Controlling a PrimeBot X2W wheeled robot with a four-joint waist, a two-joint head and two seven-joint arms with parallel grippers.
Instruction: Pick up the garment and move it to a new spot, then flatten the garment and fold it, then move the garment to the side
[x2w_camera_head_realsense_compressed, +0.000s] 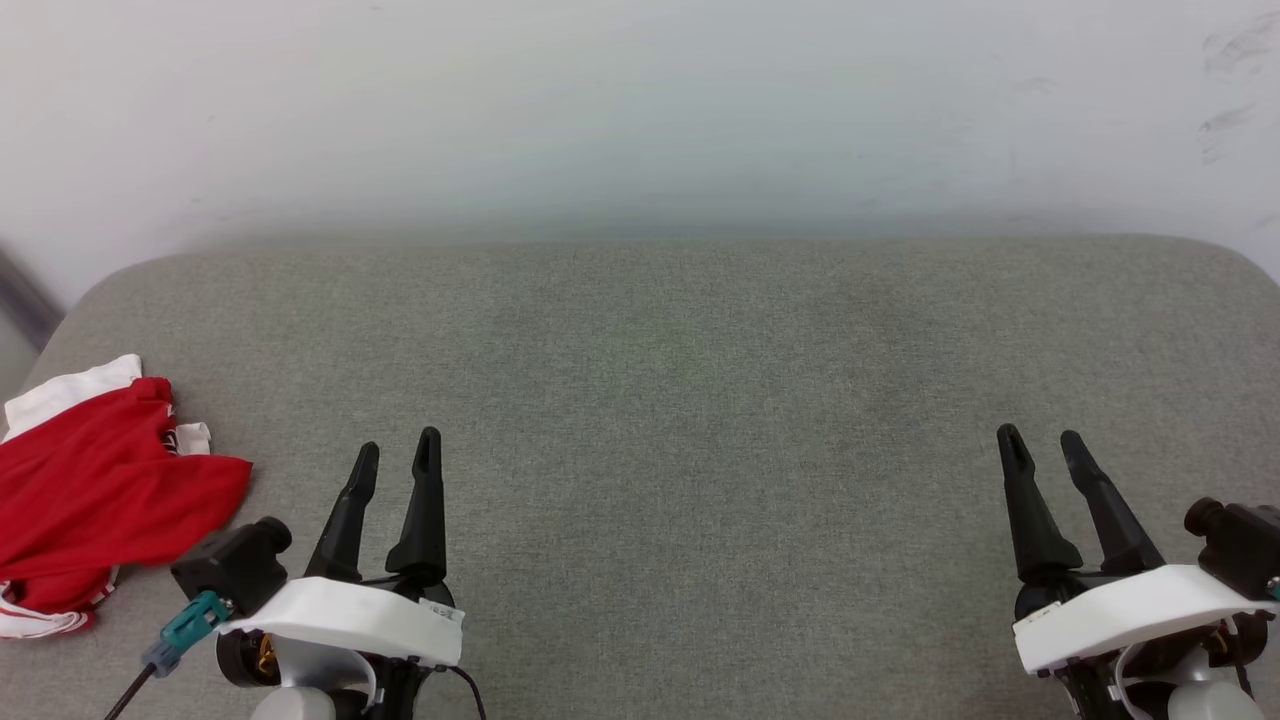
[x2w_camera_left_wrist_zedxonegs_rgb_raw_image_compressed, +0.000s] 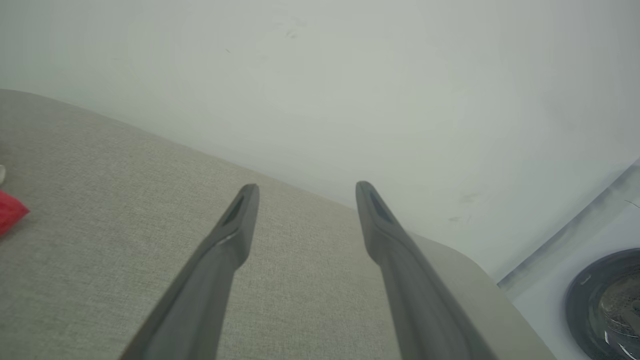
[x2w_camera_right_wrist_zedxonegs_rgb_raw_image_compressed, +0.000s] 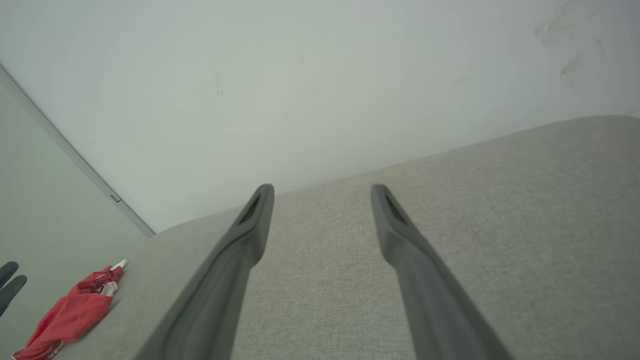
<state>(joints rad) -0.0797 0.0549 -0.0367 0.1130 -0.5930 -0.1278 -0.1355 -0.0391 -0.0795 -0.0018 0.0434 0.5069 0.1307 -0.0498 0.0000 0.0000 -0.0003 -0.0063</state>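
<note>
Along the far left edge of the grey fabric surface (x2w_camera_head_realsense_compressed: 680, 380) lies one garment (x2w_camera_head_realsense_compressed: 100, 490). It is a crumpled red shirt with white sleeves and striped trim, and part of it is cut off by the edge of the head view. Two pincers show over the near part of the surface. The left pincer (x2w_camera_head_realsense_compressed: 399, 443) is near the garment but apart from it, and the right pincer (x2w_camera_head_realsense_compressed: 1041, 435) is well apart from it at the opposite side. Each has two dark fingers, and both pairs stand spread with nothing between them. A pale wall (x2w_camera_head_realsense_compressed: 640, 100) rises behind the surface.

The head view gives the white sleeve and the striped hem. The left wrist view catches just a red corner of the shirt at its left edge and adds one dark round object (x2w_camera_left_wrist_zedxonegs_rgb_raw_image_compressed: 605, 305) beyond the surface's rounded corner; what it is cannot be told. The right wrist view shows the shirt as one long red bundle with a white tip. It also shows the left pincer's two fingertips (x2w_camera_right_wrist_zedxonegs_rgb_raw_image_compressed: 10, 285) at its left edge.
</note>
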